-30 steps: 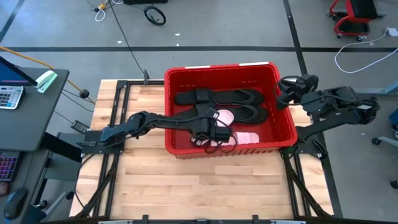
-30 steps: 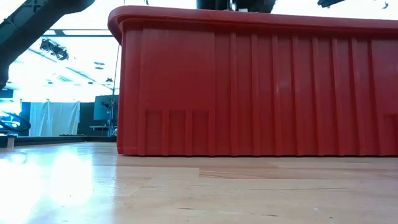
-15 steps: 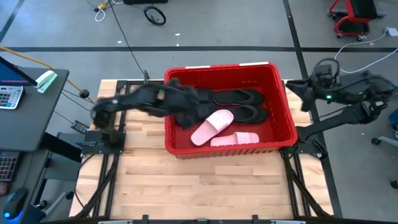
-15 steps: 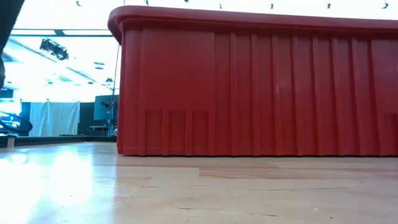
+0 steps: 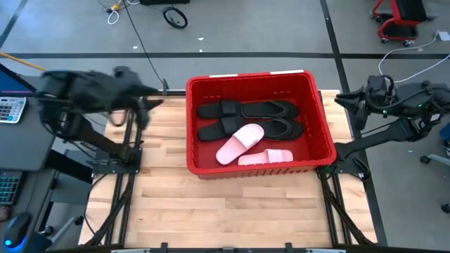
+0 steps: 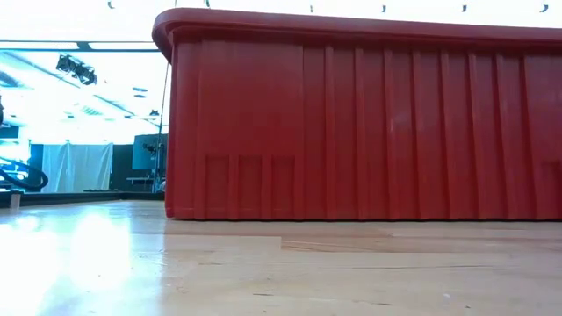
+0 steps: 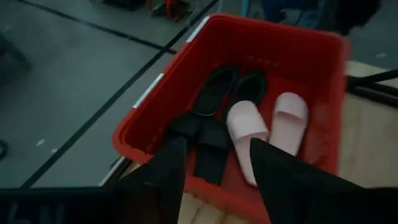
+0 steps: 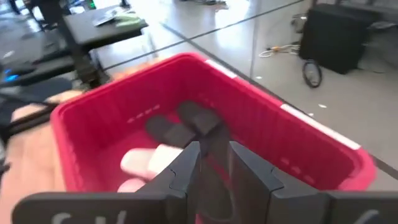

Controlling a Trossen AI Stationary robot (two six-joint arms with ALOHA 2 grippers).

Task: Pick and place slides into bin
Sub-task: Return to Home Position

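The red bin (image 5: 320, 133) stands on the wooden table toward its far side. Several slides lie flat inside it: black ones (image 5: 271, 109) side by side on its floor, one pink slide (image 5: 240, 143) lying aslant with an end on a black one, and a second pink slide (image 5: 266, 157) along the near wall. My left gripper (image 5: 144, 109) hangs high over the table's left far corner, open and with nothing in it (image 7: 214, 180), facing the bin (image 7: 155, 93). My right gripper (image 5: 346, 103) hovers beyond the bin's right wall, open with a narrow gap and nothing in it (image 8: 214, 168).
In the low view the bin's ribbed near wall (image 6: 351, 123) fills most of the picture. Bare wood (image 5: 225, 211) stretches from the bin to the table's near edge. A desk with a calculator (image 5: 10, 109) stands left of the table, and dark frame rails (image 5: 130, 169) run along both sides.
My left gripper has risen out of the bin from above the pink slides, swung toward the table's left edge and rolled about its own axis. The slanting pink slide it had covered now shows in full. My right gripper has drawn back a little toward the right edge.
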